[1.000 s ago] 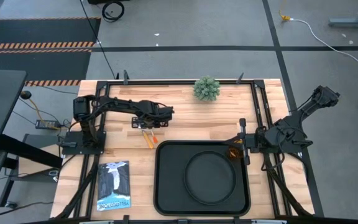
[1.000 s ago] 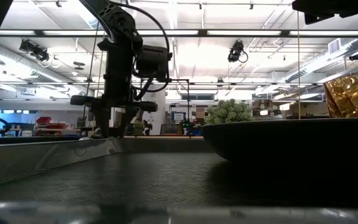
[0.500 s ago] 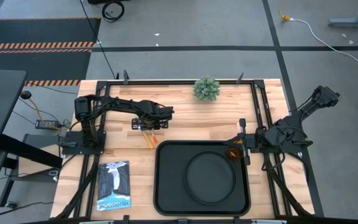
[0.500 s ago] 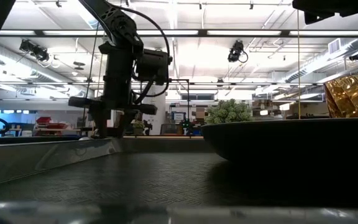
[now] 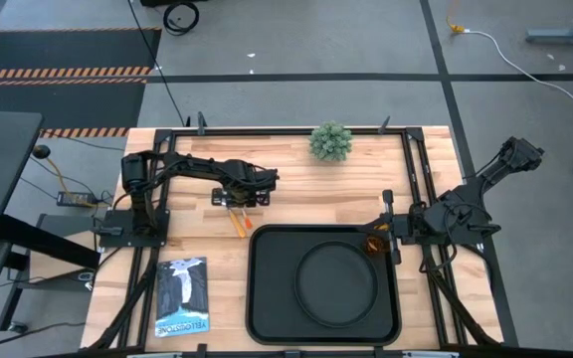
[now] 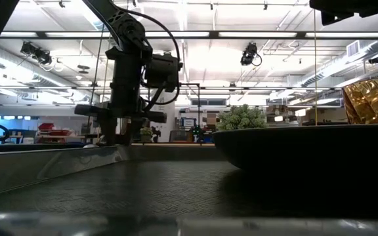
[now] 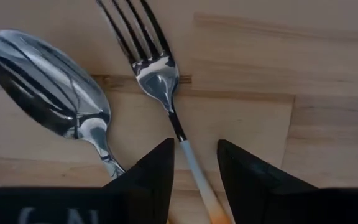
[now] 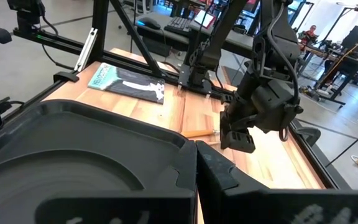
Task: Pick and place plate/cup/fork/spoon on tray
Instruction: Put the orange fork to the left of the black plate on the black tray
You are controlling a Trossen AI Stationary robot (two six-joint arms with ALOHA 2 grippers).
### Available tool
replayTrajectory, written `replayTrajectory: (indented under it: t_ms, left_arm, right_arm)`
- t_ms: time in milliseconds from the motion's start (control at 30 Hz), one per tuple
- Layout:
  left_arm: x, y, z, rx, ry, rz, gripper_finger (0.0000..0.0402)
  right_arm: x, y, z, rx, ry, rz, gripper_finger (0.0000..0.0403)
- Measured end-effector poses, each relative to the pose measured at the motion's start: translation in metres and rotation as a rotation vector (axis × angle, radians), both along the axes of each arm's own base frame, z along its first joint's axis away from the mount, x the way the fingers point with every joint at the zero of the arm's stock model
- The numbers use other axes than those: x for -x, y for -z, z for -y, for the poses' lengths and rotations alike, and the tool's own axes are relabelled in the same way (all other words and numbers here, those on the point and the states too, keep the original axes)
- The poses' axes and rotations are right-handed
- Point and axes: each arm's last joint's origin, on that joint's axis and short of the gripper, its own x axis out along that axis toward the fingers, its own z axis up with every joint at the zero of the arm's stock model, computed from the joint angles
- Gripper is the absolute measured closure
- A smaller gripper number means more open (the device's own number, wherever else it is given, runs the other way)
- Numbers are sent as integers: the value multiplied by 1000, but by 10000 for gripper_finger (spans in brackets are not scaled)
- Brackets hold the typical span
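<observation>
Fork (image 7: 160, 68) handle between left gripper (image 7: 193, 163) jaws — apart, spoon (image 7: 48, 84) just beside, right gripper's jaws unclear

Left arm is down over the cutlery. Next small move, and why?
Probably close the fingers on the fork: its slim handle already runs between them, they stand open, and the spoon lies just outside one finger, so the fork alone should come up.

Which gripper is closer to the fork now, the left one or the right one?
Left. The left gripper straddles the fork handle on the table; the right gripper waits far off by the tray's right edge.
</observation>
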Motion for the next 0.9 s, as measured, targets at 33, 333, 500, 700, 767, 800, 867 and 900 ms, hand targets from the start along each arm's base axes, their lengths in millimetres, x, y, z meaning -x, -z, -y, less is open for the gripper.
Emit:
replayTrajectory:
  t_ms: [33,333,500,700,767,800,867,900]
  left_arm:
    - [0,0,0,0,7,1,277]
    - [-3,0,-1,-12,57,21,344]
    - [-4,0,-2,-34,81,35,374]
    - [-5,0,-3,-54,92,40,383]
    - [-5,0,-3,-56,94,39,379]
    - [-5,0,-3,-57,101,38,377]
    - [-5,-1,-3,-57,108,38,377]
    - [-5,-1,-3,-57,110,37,377]
  right_arm:
    - [0,0,0,0,0,0,396]
    - [0,0,0,0,0,0,396]
    - [0,0,0,0,0,2,396]
    - [0,-1,0,-1,-1,9,396]
    - [0,-1,0,0,-1,10,396]
    - [0,-1,0,0,-1,9,396]
    - [0,-1,0,0,-1,10,396]
    - [0,-1,0,1,-1,9,396]
